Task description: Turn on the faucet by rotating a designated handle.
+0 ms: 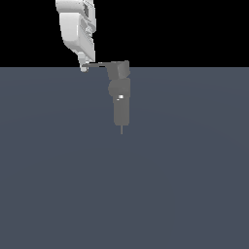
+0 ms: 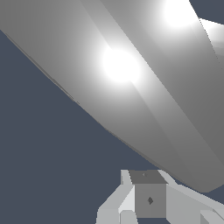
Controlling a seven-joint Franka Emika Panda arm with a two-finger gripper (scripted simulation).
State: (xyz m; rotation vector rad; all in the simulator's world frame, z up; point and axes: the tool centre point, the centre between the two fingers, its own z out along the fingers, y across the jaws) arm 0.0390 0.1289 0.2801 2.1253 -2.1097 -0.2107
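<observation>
My pincer [image 1: 84, 67] hangs at the far tip of the handle [image 1: 99, 64], on the exterior view's left of the faucet [image 1: 120, 95]. I cannot tell if it is open or closed, or if it touches the handle. The faucet stands upright on the dark grey floor [image 1: 185, 185], its handle pointing sideways from the blocky top. In the wrist view a broad grey bar [image 2: 131, 87] fills most of the picture, very near to my fingers [image 2: 148, 199].
</observation>
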